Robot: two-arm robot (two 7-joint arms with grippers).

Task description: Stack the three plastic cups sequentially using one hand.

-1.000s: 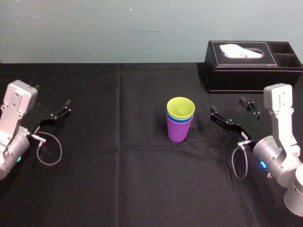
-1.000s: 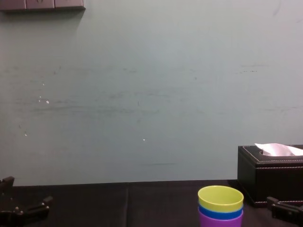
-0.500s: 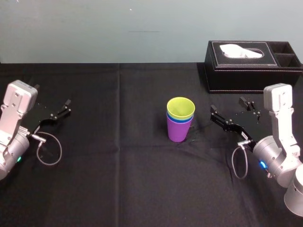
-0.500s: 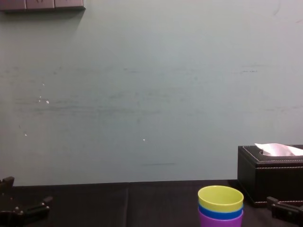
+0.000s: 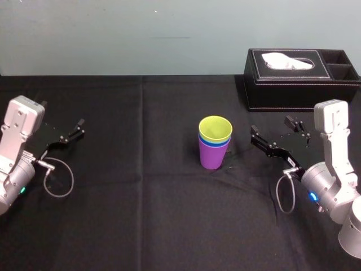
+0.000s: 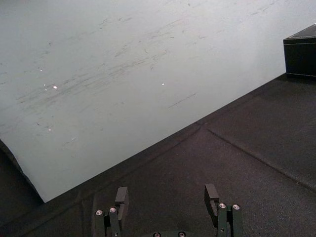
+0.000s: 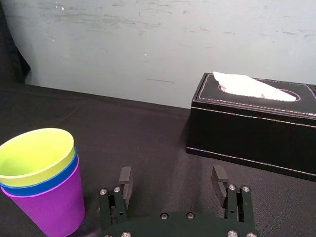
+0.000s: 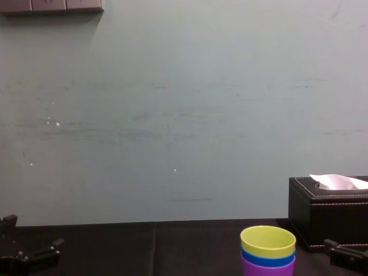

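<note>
The three plastic cups stand nested upright in one stack mid-table: the yellow-green cup [image 5: 215,129] on top, the blue cup [image 5: 214,144] showing as a band under it, and the purple cup [image 5: 212,157] at the bottom. The stack [image 7: 40,180] also shows in the right wrist view and in the chest view [image 8: 268,250]. My right gripper [image 5: 271,125] hovers a short way to the right of the stack, open and empty [image 7: 172,170], touching no cup. Far to the left, my left gripper [image 5: 62,113] is parked, open and empty [image 6: 166,190].
A black leather tissue box [image 5: 302,79] with a white tissue sits at the back right, behind the right gripper. A black cloth [image 5: 141,214] covers the table, and a pale wall [image 5: 141,34] closes the far side.
</note>
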